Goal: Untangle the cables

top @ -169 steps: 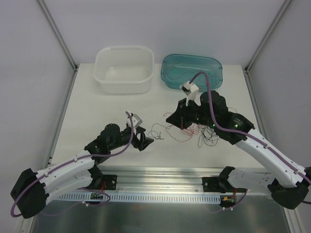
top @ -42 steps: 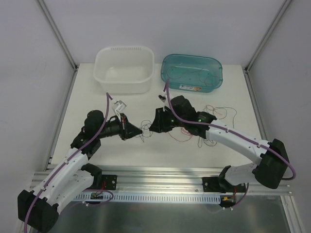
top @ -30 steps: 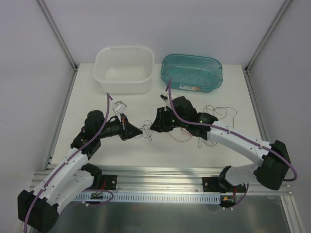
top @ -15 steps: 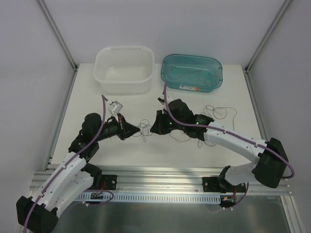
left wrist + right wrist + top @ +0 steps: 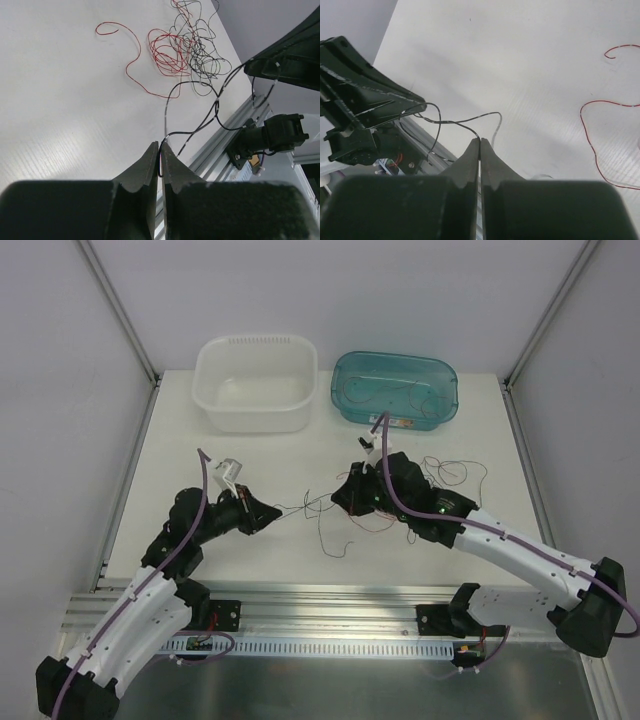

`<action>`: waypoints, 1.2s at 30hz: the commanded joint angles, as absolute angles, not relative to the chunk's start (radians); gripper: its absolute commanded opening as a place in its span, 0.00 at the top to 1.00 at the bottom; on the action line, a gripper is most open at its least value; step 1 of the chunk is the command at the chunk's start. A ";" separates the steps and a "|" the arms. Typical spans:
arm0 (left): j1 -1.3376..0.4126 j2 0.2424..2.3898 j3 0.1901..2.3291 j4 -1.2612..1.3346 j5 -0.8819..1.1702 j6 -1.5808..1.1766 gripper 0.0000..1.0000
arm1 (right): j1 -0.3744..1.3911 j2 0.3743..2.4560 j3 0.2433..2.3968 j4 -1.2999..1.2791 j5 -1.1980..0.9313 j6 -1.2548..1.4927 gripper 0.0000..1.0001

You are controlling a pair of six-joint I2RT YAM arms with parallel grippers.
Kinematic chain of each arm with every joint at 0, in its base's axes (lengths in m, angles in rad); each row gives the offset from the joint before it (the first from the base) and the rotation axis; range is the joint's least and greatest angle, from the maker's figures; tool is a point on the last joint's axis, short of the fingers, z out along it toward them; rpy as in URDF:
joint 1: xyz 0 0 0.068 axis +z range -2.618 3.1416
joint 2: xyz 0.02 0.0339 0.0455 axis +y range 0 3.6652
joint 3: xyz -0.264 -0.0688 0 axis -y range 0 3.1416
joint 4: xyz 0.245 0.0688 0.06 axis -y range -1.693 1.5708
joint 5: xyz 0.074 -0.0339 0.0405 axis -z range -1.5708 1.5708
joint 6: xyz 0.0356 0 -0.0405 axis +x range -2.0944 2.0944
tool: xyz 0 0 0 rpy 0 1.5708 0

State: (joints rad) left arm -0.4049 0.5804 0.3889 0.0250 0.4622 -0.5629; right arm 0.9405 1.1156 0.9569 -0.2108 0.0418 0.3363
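Note:
My left gripper [image 5: 268, 515] is shut on a thin black cable [image 5: 305, 505], which runs almost taut across to my right gripper [image 5: 340, 498], also shut on it. In the left wrist view the cable [image 5: 192, 131] leaves the pinched fingertips [image 5: 161, 146] toward the right gripper's dark fingers [image 5: 272, 57]. In the right wrist view the same strand [image 5: 455, 120] leads from the closed tips [image 5: 480, 141] to the left gripper [image 5: 375, 107]. A loose end [image 5: 335, 540] hangs below. The red and black tangle [image 5: 400, 518] [image 5: 187, 47] lies under the right arm.
A white tub [image 5: 256, 382] and a blue tub [image 5: 395, 388] holding a few cables stand at the back. More black loops [image 5: 455, 472] lie right of the right arm. A lone red cable [image 5: 127, 55] [image 5: 592, 120] rests on the table. The metal rail [image 5: 330, 625] runs along the near edge.
The right gripper has shut on the black cable. Both grippers have drawn apart, the left one back to the left and the right one to the right, pulling the strand straight between them.

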 commanded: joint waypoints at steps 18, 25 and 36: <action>-0.399 0.523 0.572 -0.198 -0.166 -0.318 1.00 | 0.841 1.160 1.160 -0.601 0.020 0.006 0.99; -0.399 0.584 0.755 -0.176 -0.064 -0.049 1.00 | 0.841 1.224 1.126 -0.611 -0.057 -0.003 0.99; -0.399 0.804 1.017 -0.227 -0.028 -0.009 1.00 | 0.839 1.075 1.051 -0.584 -0.023 -0.021 0.39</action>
State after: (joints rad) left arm -0.4023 0.7540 0.9112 -0.2352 -0.0521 -0.0578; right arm 0.8383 1.1431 1.0615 -0.5896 -0.0383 -0.0029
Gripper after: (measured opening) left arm 0.008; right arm 0.579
